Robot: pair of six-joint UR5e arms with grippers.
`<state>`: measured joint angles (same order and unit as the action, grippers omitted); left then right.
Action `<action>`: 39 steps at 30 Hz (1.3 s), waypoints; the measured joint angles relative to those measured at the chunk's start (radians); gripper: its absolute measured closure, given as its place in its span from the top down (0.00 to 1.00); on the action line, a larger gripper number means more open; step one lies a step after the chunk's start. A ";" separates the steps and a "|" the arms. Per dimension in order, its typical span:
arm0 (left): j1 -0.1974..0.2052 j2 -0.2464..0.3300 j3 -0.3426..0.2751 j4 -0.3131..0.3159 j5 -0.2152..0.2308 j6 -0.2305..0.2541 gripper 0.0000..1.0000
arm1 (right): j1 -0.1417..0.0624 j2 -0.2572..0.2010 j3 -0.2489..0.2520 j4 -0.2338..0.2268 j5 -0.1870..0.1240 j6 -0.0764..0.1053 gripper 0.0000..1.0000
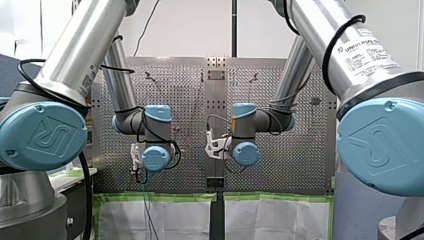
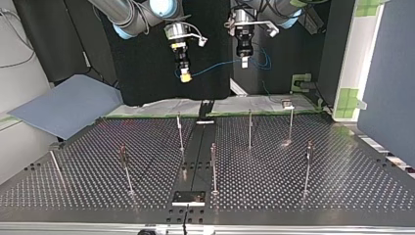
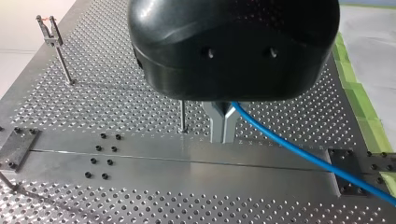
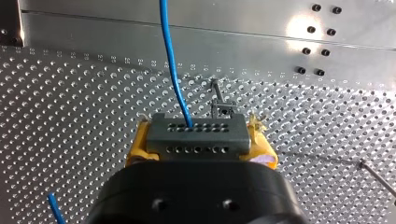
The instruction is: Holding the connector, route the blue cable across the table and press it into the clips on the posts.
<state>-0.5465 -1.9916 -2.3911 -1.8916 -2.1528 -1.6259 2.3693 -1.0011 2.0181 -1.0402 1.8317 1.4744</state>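
The perforated table (image 3: 116, 102) is brushed, shiny metal; blue cable (image 3: 303, 153) glossy plastic; connector (image 4: 196, 137) matt grey plastic

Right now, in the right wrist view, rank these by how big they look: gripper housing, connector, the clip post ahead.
1. Black gripper housing, nearest the camera.
2. Connector, held between the yellow pads.
3. Clip post, thin and farther off, so its true size is unsure.

Read: "UNIVERSAL ROBOTS" label (image 1: 367, 52) on my right arm's tube; UR logo on blue joint caps (image 1: 42, 135). Engraved number row (image 4: 107, 57) ahead of my right gripper (image 4: 201, 140), digits barely legible.
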 joint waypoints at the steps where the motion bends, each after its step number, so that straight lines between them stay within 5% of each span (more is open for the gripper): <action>1: 0.000 0.000 0.000 0.000 0.000 0.000 0.00 | 0.000 0.000 0.000 0.000 0.000 0.000 0.00; 39: 0.000 0.000 0.000 0.000 0.000 0.000 0.00 | 0.000 0.000 0.000 0.000 0.000 0.000 0.00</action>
<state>-0.5465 -1.9916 -2.3911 -1.8916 -2.1529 -1.6260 2.3693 -1.0012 2.0182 -1.0402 1.8317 1.4744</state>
